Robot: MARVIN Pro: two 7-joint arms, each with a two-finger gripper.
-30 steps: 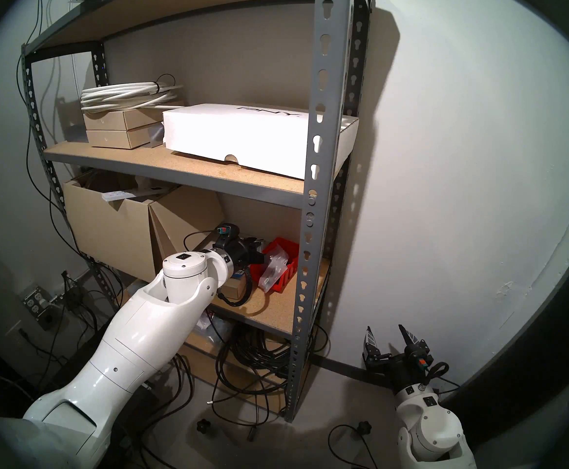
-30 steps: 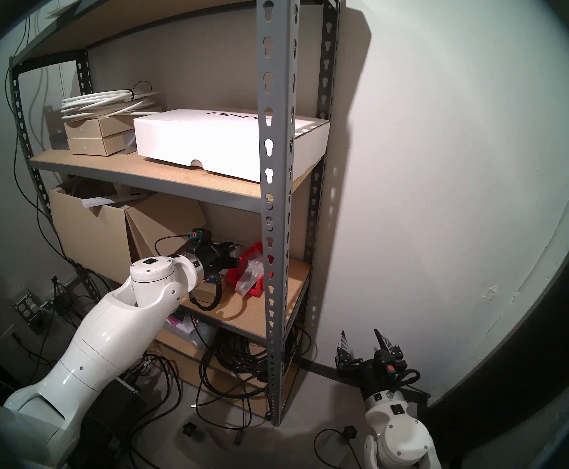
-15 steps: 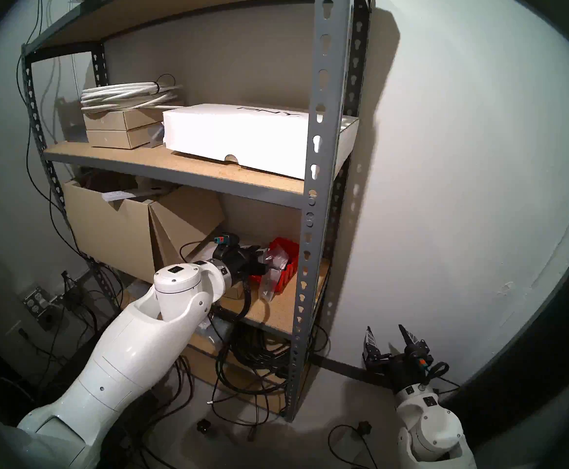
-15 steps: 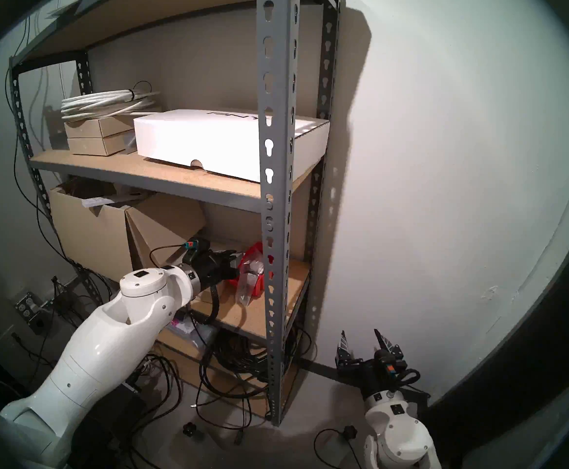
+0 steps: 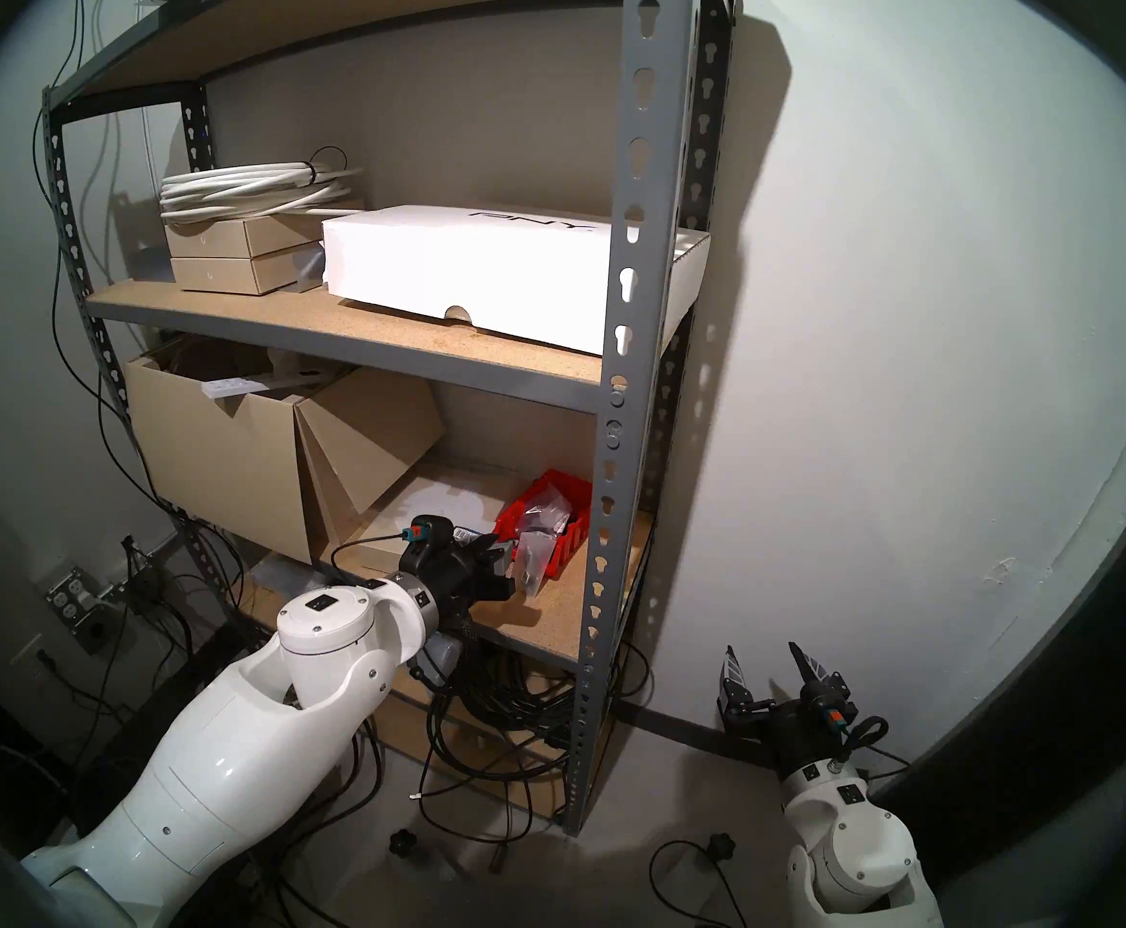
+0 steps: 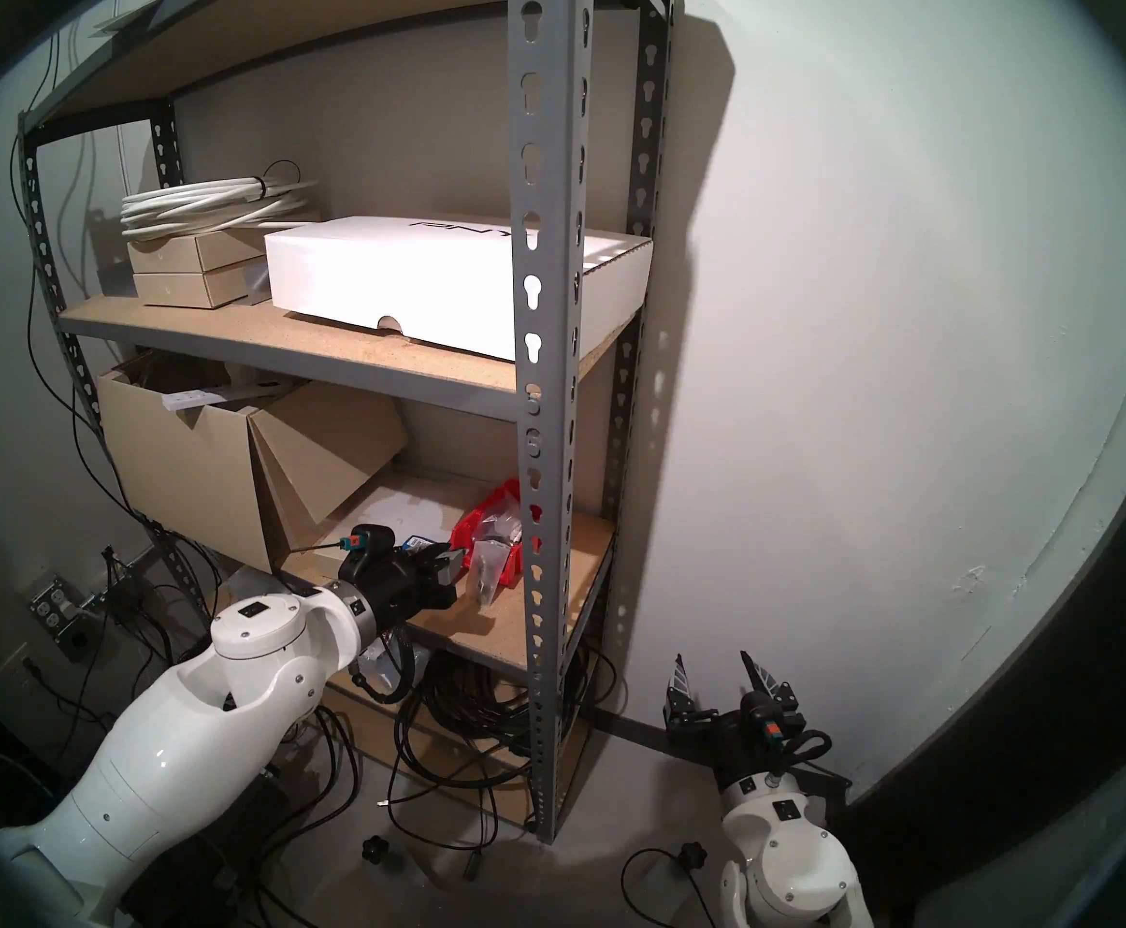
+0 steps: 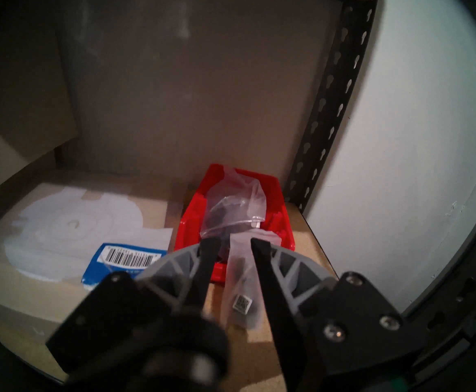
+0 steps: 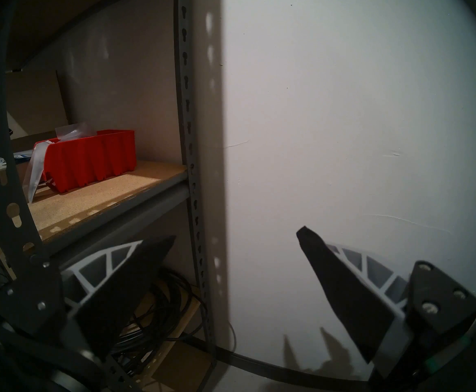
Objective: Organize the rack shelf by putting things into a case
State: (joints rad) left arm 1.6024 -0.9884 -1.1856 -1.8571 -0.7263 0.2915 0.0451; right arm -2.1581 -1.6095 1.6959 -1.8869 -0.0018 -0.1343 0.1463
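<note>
A small red ribbed bin (image 5: 574, 538) stands at the right end of the tan rack shelf (image 5: 547, 618). One clear bag of small parts (image 5: 543, 505) lies inside it. A second clear bag (image 5: 533, 562) leans from the bin's front rim down onto the board. My left gripper (image 5: 510, 565) is just in front of the bin, low over the shelf. In the left wrist view its fingers (image 7: 208, 258) stand apart, and the leaning bag (image 7: 241, 269) shows in the gap. My right gripper (image 5: 764, 652) is open and empty near the floor, right of the rack.
A flat tan box (image 5: 426, 505) with a white label lies left of the bin, and a large open cardboard box (image 5: 212, 464) stands beyond it. The grey front upright (image 5: 604, 538) stands right of the bin. Black cables (image 5: 500, 699) fill the shelf below.
My left arm has drawn back and down from the bin toward the shelf's front edge. The leaning bag has slid lower over the bin's front rim. The right arm has not moved.
</note>
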